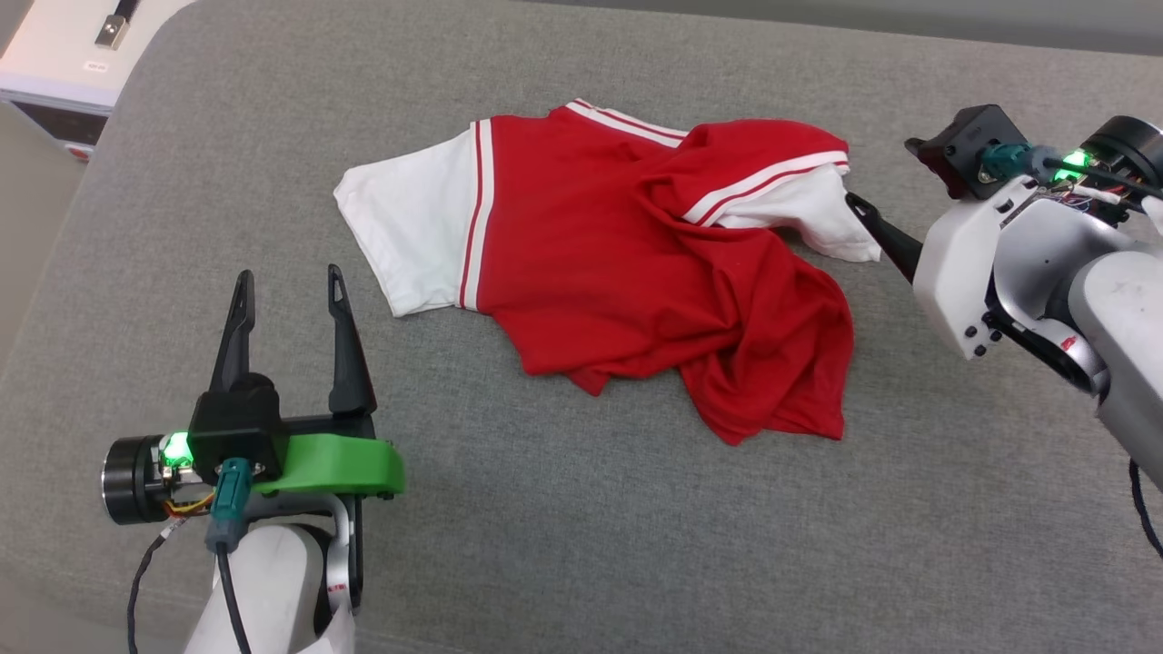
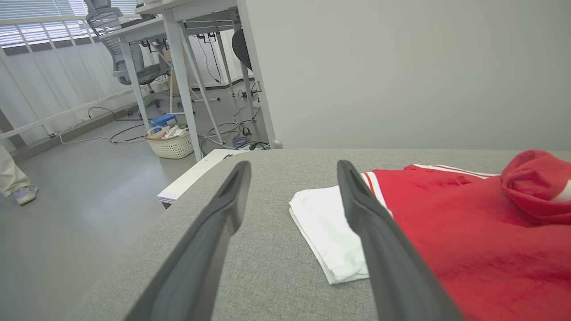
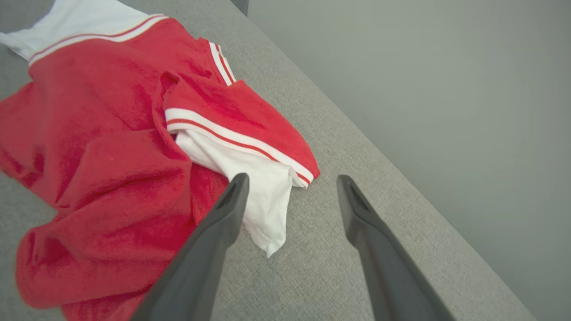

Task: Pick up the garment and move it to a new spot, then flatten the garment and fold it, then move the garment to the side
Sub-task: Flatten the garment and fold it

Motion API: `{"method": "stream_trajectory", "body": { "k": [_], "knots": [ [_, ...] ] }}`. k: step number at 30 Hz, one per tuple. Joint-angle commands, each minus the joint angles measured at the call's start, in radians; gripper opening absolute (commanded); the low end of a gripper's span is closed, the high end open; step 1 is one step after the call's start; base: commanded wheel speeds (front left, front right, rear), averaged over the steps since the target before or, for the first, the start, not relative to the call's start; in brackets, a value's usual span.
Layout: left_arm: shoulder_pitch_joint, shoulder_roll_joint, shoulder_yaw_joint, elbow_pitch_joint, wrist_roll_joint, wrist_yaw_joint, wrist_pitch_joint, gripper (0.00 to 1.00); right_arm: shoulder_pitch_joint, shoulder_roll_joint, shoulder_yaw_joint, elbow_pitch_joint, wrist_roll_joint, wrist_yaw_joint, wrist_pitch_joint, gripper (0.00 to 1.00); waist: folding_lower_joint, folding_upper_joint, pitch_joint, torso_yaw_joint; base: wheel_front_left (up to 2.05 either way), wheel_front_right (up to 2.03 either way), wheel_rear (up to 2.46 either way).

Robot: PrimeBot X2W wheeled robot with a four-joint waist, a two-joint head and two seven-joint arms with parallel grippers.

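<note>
The garment [image 1: 618, 263], a red jersey T-shirt with white sleeves and striped trim, lies crumpled on the grey cushioned surface [image 1: 581, 509]. Its left sleeve is spread flat; the right sleeve is bunched under a red fold. My left gripper [image 1: 289, 283] stands open at the lower left, fingers apart, short of the white left sleeve [image 2: 330, 232]. My right gripper [image 3: 290, 180] is open at the right, hovering just above and beside the white right sleeve [image 3: 263, 196], holding nothing. In the head view one right finger [image 1: 886, 238] points at that sleeve's edge.
The grey surface's left edge [image 2: 178, 196] drops to a floor with desks, a chair, cables and a white basket [image 2: 171, 142]. A person's foot [image 2: 20, 194] stands at the far left. A white box [image 1: 73, 54] sits beyond the surface's corner. A grey wall [image 3: 424, 67] lies behind.
</note>
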Motion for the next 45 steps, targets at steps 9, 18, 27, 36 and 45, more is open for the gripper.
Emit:
{"method": "stream_trajectory", "body": {
  "k": [9, 18, 27, 36, 45],
  "knots": [
    [-0.042, -0.078, 0.055, 0.0, 0.057, -0.065, -0.006, 1.0, -0.207, -0.098, 0.266, 0.005, 0.193, -0.001, 0.263, 1.0, 0.0, 0.0, 0.1, 0.065, 0.0, 0.0, 0.0],
    [-0.06, -0.134, 0.059, -0.016, 0.099, -0.086, -0.006, 1.0, -0.343, -0.109, 0.435, 0.082, 0.287, -0.001, 0.462, 1.0, 0.0, 0.0, 0.158, 0.11, 0.0, 0.0, 0.0],
    [-0.064, -0.154, 0.057, -0.004, 0.112, -0.093, -0.006, 1.0, -0.307, -0.124, 0.475, 0.111, 0.352, -0.001, 0.484, 0.04, 0.0, 0.0, 0.165, 0.125, 0.0, 0.0, 0.0],
    [-0.036, -0.142, 0.085, 0.027, 0.139, -0.109, -0.006, 1.0, -0.294, -0.12, 0.479, 0.094, 0.395, -0.001, 0.311, 0.0, 0.0, 0.0, 0.073, 0.059, 0.0, 0.0, 0.0],
    [0.035, -0.115, 0.103, 0.047, 0.148, -0.12, -0.006, 1.0, -0.167, -0.257, 0.438, 0.006, 0.478, -0.001, 0.163, 0.0, 0.0, 0.0, -0.047, -0.021, 0.0, 0.0, 0.0]
  ]
}}
